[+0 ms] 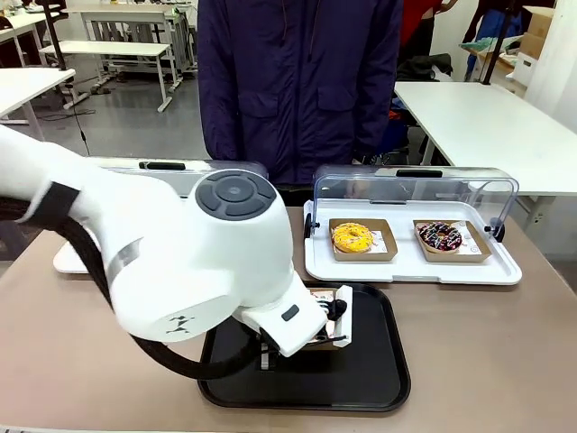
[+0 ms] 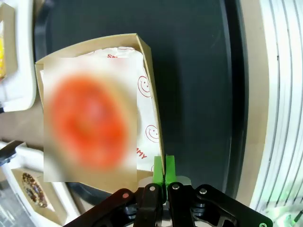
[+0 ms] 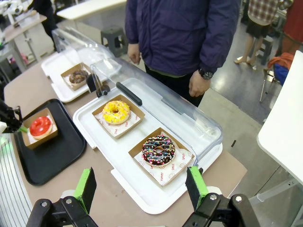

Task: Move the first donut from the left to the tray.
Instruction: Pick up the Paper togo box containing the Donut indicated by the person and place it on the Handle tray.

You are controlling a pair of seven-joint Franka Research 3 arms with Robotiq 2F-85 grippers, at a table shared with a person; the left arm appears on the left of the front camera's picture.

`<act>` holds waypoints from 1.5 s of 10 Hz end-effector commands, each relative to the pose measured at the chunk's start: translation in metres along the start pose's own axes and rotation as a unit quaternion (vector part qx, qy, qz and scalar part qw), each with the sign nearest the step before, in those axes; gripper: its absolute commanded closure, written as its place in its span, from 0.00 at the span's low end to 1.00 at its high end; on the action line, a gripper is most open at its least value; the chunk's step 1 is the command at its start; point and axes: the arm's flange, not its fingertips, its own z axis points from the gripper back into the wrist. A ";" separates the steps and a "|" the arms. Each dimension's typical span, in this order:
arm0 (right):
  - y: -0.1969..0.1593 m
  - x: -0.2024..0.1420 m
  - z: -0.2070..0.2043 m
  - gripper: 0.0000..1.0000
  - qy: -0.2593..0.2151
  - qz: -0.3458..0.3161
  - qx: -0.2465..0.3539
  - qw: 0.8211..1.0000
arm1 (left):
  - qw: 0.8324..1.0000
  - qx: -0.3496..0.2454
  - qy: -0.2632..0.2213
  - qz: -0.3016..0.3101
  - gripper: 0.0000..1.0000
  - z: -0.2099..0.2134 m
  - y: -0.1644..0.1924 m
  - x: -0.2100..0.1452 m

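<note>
The first donut from the left [image 3: 40, 126], red and glossy, lies in its brown cardboard holder [image 2: 147, 61] over the black tray [image 3: 52, 158]. In the left wrist view the donut [image 2: 87, 123] looks blurred. My left gripper [image 2: 164, 172] is shut on the holder's near wall, green pads pressed together on the cardboard. From the front, the left arm hides part of the tray [image 1: 379, 379], and the left gripper [image 1: 335, 316] and a corner of the holder [image 1: 323, 296] peek out. My right gripper [image 3: 141, 189] hangs open high above the table, holding nothing.
A white tray [image 1: 415, 266] with a raised clear lid holds a yellow donut [image 1: 352, 237] and a sprinkled chocolate donut [image 1: 440, 236]. Another lidded white tray [image 3: 59, 64] holds a brown donut [image 3: 78, 75]. A person in a dark jacket [image 1: 297, 81] stands at the far side.
</note>
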 end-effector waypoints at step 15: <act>0.000 -0.001 -0.003 0.00 -0.018 0.011 -0.001 1.000 | 0.999 0.007 -0.033 0.007 0.00 0.087 0.049 -0.049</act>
